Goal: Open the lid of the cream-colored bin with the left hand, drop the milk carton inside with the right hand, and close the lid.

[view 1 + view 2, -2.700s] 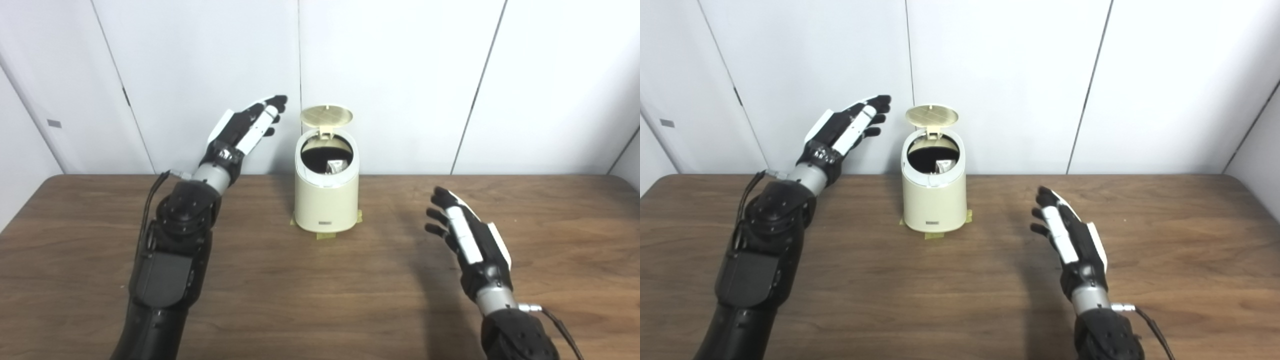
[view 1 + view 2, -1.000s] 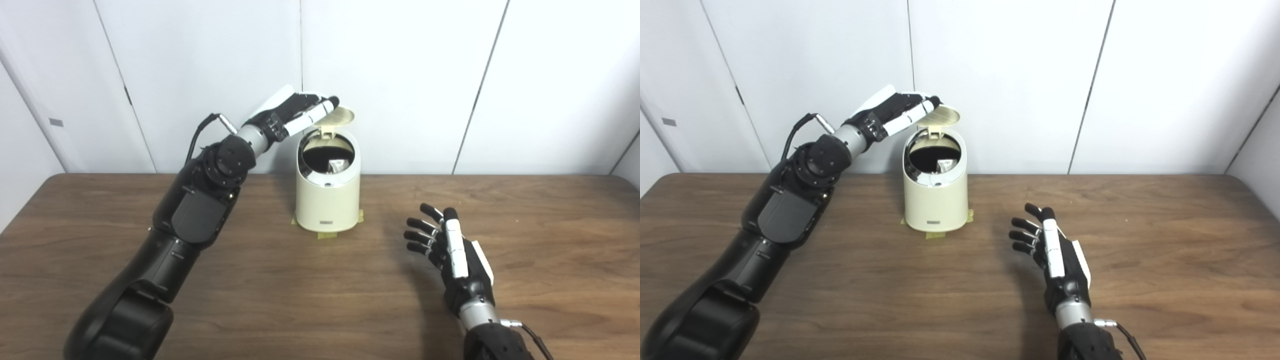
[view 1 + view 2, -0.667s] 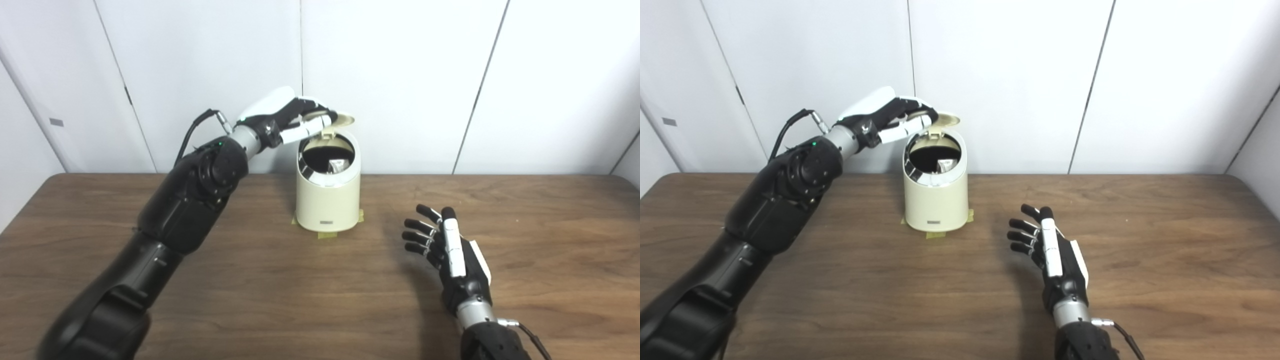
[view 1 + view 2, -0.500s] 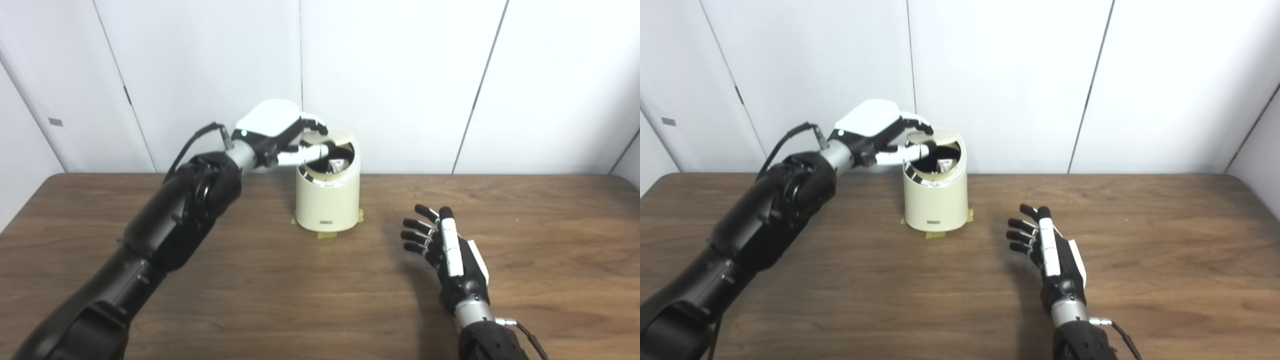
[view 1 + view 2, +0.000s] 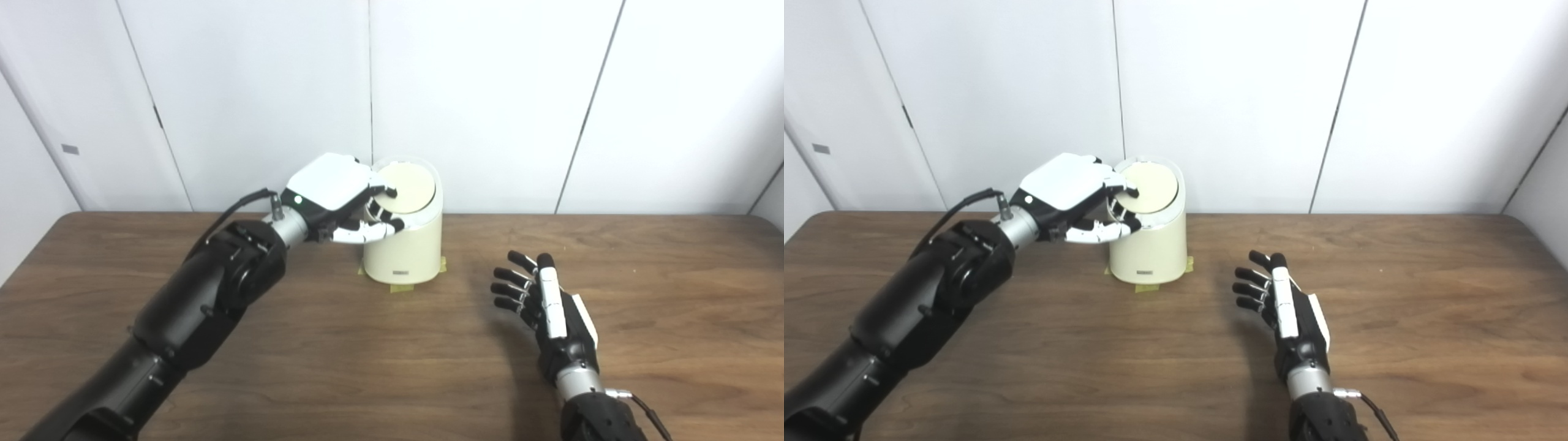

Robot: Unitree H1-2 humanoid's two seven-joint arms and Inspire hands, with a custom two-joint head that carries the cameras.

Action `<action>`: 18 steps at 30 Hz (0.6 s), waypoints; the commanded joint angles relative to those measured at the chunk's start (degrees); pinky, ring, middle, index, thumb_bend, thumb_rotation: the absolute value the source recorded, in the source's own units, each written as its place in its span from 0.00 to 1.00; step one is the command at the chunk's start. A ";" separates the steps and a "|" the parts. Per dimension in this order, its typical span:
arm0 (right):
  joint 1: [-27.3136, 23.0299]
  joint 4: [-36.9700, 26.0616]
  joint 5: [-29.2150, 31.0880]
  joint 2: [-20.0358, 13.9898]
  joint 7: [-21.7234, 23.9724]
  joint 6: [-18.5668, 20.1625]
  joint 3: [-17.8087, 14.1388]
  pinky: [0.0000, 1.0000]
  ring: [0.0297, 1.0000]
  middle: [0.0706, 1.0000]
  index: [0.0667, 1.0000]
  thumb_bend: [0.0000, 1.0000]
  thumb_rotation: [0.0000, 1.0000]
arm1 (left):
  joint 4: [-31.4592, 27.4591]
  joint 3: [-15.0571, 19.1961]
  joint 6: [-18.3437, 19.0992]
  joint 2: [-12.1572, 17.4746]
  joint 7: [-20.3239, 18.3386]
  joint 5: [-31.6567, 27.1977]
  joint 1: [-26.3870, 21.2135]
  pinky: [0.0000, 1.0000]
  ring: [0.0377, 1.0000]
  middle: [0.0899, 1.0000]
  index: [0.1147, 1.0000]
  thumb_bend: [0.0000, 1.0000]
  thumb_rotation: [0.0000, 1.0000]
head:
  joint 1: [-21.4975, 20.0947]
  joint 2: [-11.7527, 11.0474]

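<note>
With the lid (image 5: 409, 187) lying flat across the mouth of the cream-colored bin (image 5: 403, 245), the left hand (image 5: 335, 195) rests over the bin's left shoulder, its fingers (image 5: 387, 191) spread, some touching the lid's near edge and the lower ones wrapped along the bin's upper wall. They clamp nothing; the contact reads as a downward press. The milk carton is not visible on the worktop (image 5: 392, 367) and, by judgement, lies inside the closed bin. The right hand (image 5: 1289, 312) hangs above the worktop to the right of the bin and well apart from it, fingers apart and empty.

Step in hand, as judged: seating the lid. To do this well, pressure should fall straight down near the lid's centre or front edge, away from the hinge at the rear, so that the lid seats evenly all round. Force should be light: the bin is held only by strips of tape (image 5: 399, 288) at its base, and a sideways push from the lower fingers could tip or shift it. Once the lid sits flush, the fingers should lift clear vertically rather than drag across the rim, lest the lid be caught and reopened.
</note>
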 commanded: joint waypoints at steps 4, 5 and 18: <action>-2.08 -2.35 -0.39 0.32 -0.29 -1.50 0.12 0.67 0.68 0.70 0.80 0.56 1.00 | -1.20 -0.11 -2.84 1.23 1.26 3.39 0.20 0.95 0.89 0.83 0.79 0.48 1.00 | -0.07 0.09; -2.05 -2.47 -0.58 0.34 -0.39 -1.40 0.18 0.67 0.68 0.70 0.80 0.56 1.00 | -1.29 -0.21 -3.21 1.24 1.48 3.96 0.44 0.95 0.89 0.83 0.79 0.48 1.00 | -0.09 0.28; -2.15 -3.54 -1.78 0.72 -0.79 -0.43 0.46 0.65 0.67 0.69 0.79 0.54 1.00 | -1.40 -3.31 -3.85 0.62 -1.51 14.31 1.15 0.95 0.91 0.86 0.85 0.51 1.00 | -0.58 0.91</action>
